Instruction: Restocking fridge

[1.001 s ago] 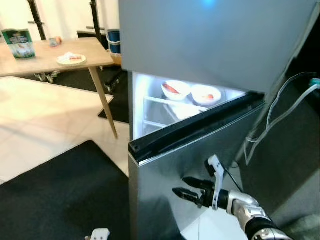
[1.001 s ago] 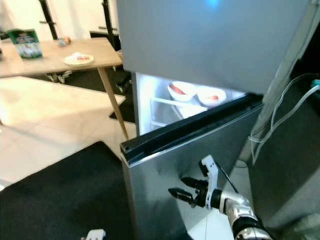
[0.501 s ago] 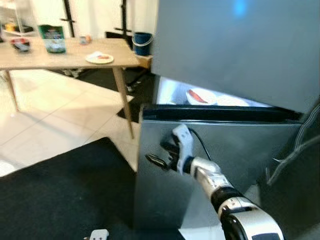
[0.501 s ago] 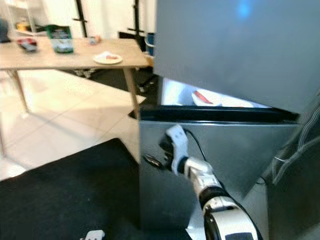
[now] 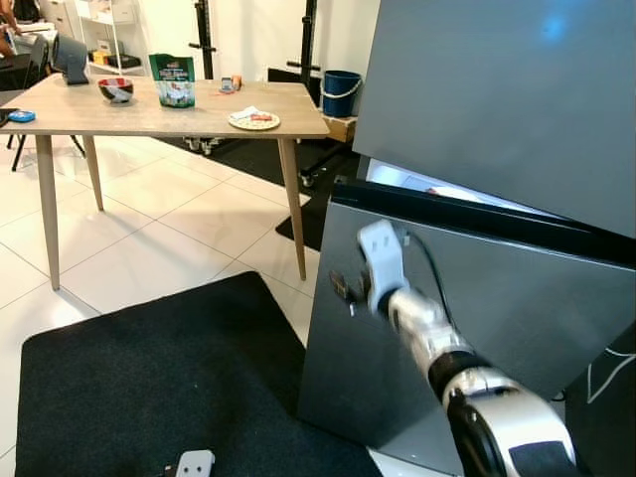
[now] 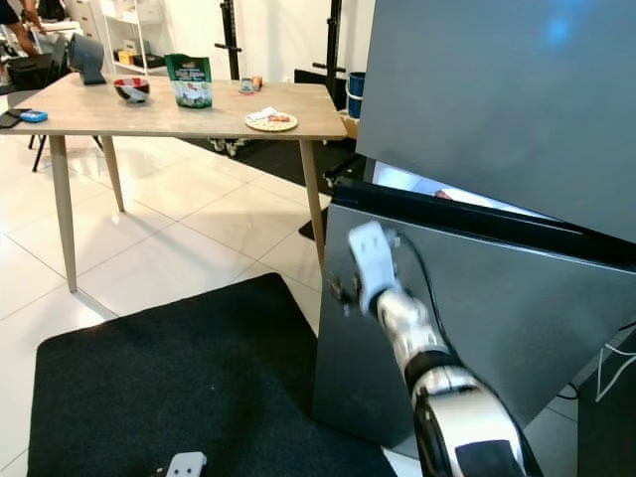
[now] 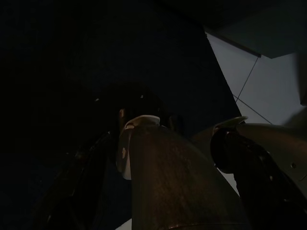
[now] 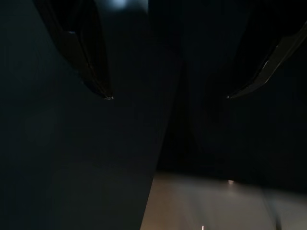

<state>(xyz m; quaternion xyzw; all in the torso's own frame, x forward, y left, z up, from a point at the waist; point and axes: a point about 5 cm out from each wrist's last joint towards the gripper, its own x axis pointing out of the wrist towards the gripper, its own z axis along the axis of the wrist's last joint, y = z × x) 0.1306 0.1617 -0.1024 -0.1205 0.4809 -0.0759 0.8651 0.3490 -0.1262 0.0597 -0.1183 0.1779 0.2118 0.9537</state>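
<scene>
The fridge's lower door (image 5: 517, 328) is steel grey and stands almost shut, with a thin lit gap (image 5: 437, 191) under the upper door (image 5: 497, 89). My right gripper (image 5: 341, 290) moves fast in front of the lower door, near its free left edge. In the right wrist view its two black fingers (image 8: 86, 57) stand apart, open and empty, in front of the dark door face. My left arm hangs idle; a white part of it (image 5: 196, 463) shows low over the mat, and its wrist view is very dark.
A wooden table (image 5: 99, 117) stands at the left with a plate (image 5: 253, 120), a green bag (image 5: 172, 80) and a bowl (image 5: 116, 89) on it. A black mat (image 5: 149, 388) lies before the fridge on white tiles. A blue bucket (image 5: 341, 92) sits behind.
The lower door has swung from half open to nearly shut with my right gripper in front of it. The bowls on the shelf are now hidden. The camera has also turned.
</scene>
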